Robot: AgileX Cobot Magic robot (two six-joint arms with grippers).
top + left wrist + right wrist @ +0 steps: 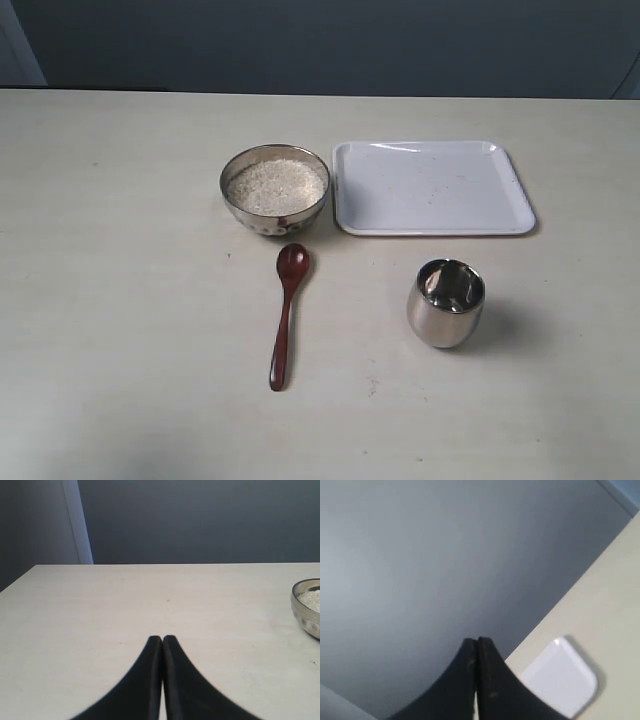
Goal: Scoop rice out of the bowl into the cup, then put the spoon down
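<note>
The metal bowl (275, 190) sits mid-table, filled with white rice (275, 185). In front of it lies the dark wooden spoon (285, 313), its handle pointing toward the near edge. The steel cup (446, 302) stands upright to the right of the spoon; I see no rice in it. Neither gripper appears in the exterior view. My left gripper (162, 639) is shut with nothing in it, over bare table, with the bowl (306, 607) off to one side. My right gripper (477, 641) is shut too, holding nothing, and aimed mostly at the grey wall.
A white tray (432, 187) lies to the right of the bowl, behind the cup; one corner of the tray (560, 677) shows in the right wrist view. The cream table (120, 300) ends at a dark grey wall at the back.
</note>
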